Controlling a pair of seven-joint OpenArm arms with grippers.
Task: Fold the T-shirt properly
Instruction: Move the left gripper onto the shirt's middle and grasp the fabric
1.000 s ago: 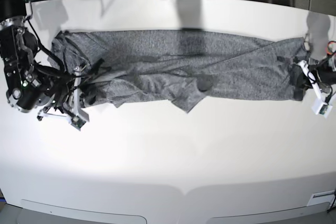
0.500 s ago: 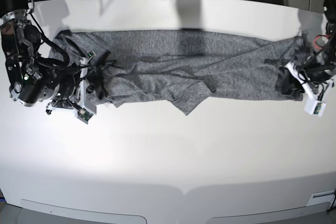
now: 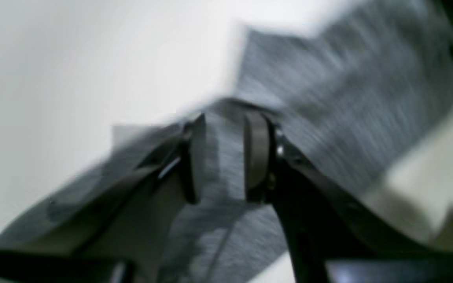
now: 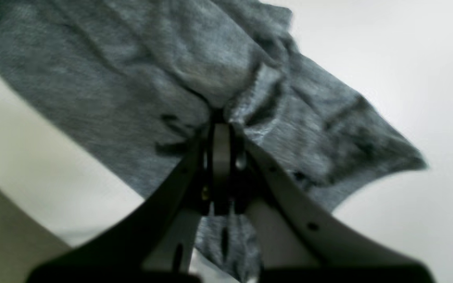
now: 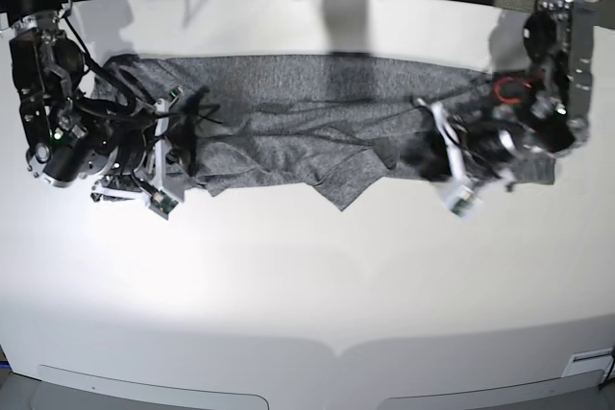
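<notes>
The T-shirt lay stretched out in a long, wrinkly band across the white table, toward twelve o'clock in the base view. It looked folded lengthwise into a strip, but it was not yet a neat small pile, so I think most of the folding was still left. A loose pointed flap hung out at six o'clock from the middle of the band. The right gripper, at nine o'clock in the base view, had its jaws pressed together, pinching a bunch of the grey cloth. The left gripper, at three o'clock, had its jaws spread a little with cloth showing between them. That picture was blurry, so I could not tell if it held the cloth. There were no boxes or bins to see.
</notes>
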